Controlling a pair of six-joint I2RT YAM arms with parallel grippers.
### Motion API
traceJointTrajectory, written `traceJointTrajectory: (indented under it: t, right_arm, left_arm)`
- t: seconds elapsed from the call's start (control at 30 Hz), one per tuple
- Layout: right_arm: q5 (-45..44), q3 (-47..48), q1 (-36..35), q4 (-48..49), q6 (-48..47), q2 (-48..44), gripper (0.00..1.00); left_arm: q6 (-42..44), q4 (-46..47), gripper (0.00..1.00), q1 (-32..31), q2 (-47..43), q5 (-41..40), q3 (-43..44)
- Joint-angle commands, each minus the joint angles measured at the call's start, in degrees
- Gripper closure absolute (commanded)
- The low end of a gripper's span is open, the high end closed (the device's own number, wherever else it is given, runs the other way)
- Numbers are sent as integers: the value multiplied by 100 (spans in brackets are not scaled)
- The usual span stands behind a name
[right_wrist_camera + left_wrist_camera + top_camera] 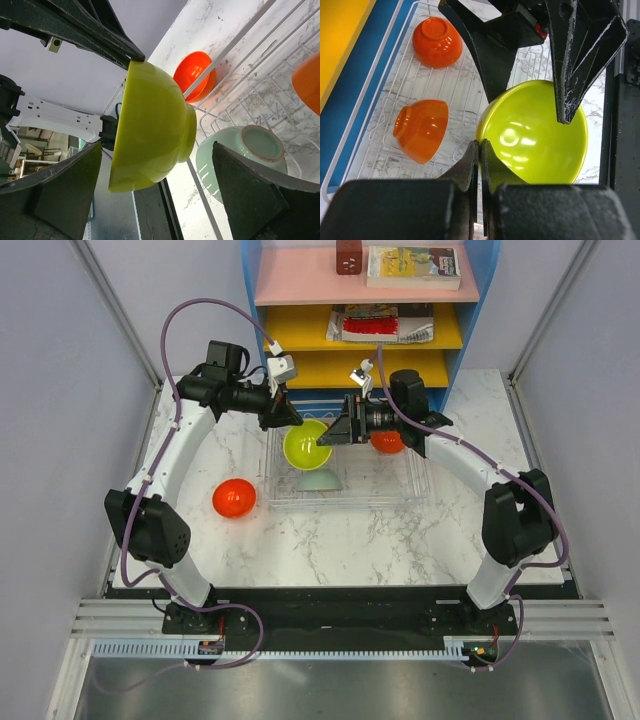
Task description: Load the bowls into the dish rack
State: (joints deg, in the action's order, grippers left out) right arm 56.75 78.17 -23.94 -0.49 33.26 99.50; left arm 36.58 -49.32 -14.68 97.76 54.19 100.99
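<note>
Left end effector (480, 146) pinching lime bowl (535, 137) rim, right end effector (328, 438) spread around it

Rack (422, 492) nr-right corner free; mint bowl (320, 480) blocks nr-left; shelf (310, 368) behind.

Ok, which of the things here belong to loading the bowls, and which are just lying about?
Job: lime green bowl, red bowl, mint bowl, orange bowl, second orange bowl, dish rack.
Lying about: blue shelf unit, book, brown box, red packet.
</note>
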Motion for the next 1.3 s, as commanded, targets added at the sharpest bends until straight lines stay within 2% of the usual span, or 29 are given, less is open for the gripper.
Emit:
traceJointTrajectory:
  t: [0.0,0.37,0.57,0.8,0.87,0.97,1.0,1.07,1.1,1.17,1.2,1.27]
  right_arm:
    - [161,-47,-5,470,206,69,2]
    - [494,-329,-49,1305,1060,192,2]
    - [697,-610,-49,2297,1945,157,2]
    - [890,-724,-49,2861,2317,218,10]
    - [916,-751,-49,3054,2422,219,17]
    - [995,-821,-58,3431,2694,236,34]
    - [1004,-865,-49,3546,2773,236,44]
    - [1084,-900,-49,3870,3028,271,55]
    - [1092,-935,-49,3951,3107,280,65]
    - [1119,-944,-49,4074,3213,289,76]
    - [1110,-961,-49,4101,3231,271,87]
    - [1040,-997,-49,4110,3205,245,96]
  left_arm:
    - [-230,177,98,-44,-327,373,123]
    - [-239,397,98,-105,-415,250,-62]
    - [-221,485,98,-123,-477,206,-185]
    - [-221,581,98,-150,-512,179,-317]
    - [-212,590,98,-167,-529,162,-326]
    - [-213,608,98,-167,-529,153,-334]
    - [-221,617,98,-167,-529,144,-334]
    - [-221,617,98,-167,-547,144,-361]
    - [-221,617,98,-176,-556,144,-387]
    - [-212,634,98,-167,-573,144,-422]
    - [-204,634,98,-167,-582,135,-457]
    - [-195,643,98,-176,-573,144,-501]
